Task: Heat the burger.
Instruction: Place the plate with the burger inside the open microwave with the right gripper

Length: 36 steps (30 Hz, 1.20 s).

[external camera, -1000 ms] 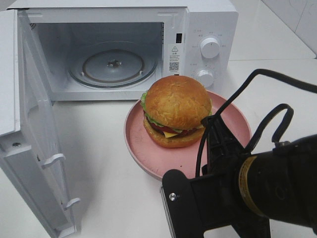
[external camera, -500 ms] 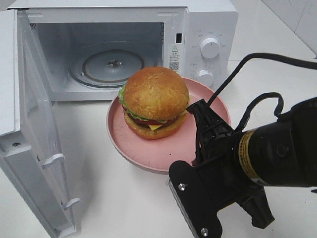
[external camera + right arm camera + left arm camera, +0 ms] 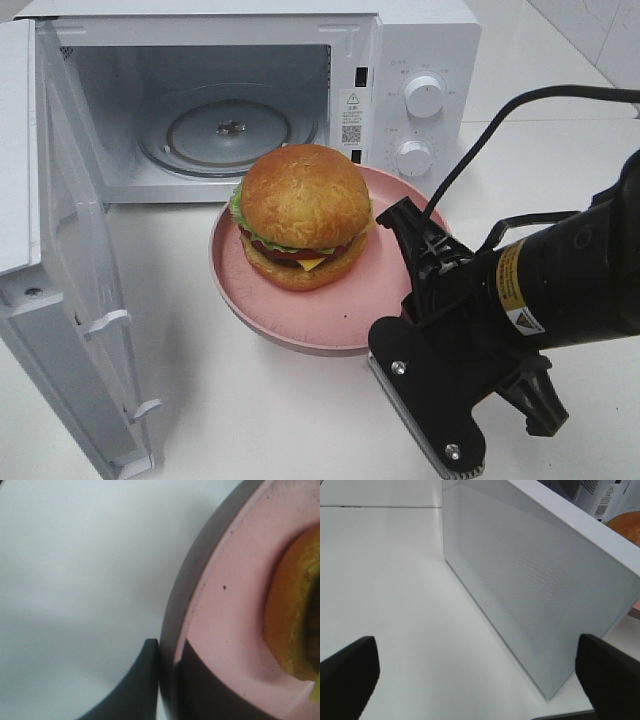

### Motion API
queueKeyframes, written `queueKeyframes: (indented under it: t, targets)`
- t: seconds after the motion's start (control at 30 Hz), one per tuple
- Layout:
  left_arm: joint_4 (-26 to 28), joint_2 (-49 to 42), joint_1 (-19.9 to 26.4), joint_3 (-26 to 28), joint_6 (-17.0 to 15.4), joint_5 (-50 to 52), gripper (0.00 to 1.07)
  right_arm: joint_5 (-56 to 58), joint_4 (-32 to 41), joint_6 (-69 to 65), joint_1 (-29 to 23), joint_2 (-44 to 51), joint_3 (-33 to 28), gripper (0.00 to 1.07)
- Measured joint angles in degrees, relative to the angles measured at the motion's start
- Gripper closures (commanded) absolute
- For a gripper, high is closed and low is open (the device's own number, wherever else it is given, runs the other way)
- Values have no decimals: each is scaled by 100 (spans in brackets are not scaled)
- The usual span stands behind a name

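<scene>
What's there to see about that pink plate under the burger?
The pink plate is round and shallow with a raised rim, matte and plastic-looking. The burger sits on it, off-centre toward the open microwave. The right pincer is shut on its rim, one finger inside, one outside. It lies roughly level before the oven's opening; whether it touches the table is unclear.

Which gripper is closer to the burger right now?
Right. The right gripper is shut on the pink plate beside the burger; the left gripper hangs open beyond the microwave door.
</scene>
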State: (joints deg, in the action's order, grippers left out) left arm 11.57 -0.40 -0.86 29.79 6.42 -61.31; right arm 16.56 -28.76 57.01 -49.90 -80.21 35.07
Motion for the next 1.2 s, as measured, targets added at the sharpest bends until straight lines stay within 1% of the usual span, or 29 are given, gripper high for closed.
queueKeyframes:
  t: [0.03,0.13,0.2,0.3,0.37,0.47,0.53,0.7,1.2]
  targets:
    - [0,0,0,0,0,0,7,6,355,407,109,0,0,107]
    - [0,0,0,0,0,0,7,6,498,584,155,0,0,107]
    - [0,0,0,0,0,0,7,11,1163,1455,344,0,0,107]
    - [0,0,0,0,0,0,7,11,1358,1662,378,0,0,107]
    - [0,0,0,0,0,0,7,11,1885,2263,521,0,0,107]
    - [0,0,0,0,0,0,7,11,2028,2406,556,0,0,107]
    - [0,0,0,0,0,0,7,-34,2550,2979,705,0,0,107]
    - [0,0,0,0,0,0,7,-69,2681,3209,751,0,0,107]
    - [0,0,0,0,0,0,7,-120,2687,3266,756,0,0,107]
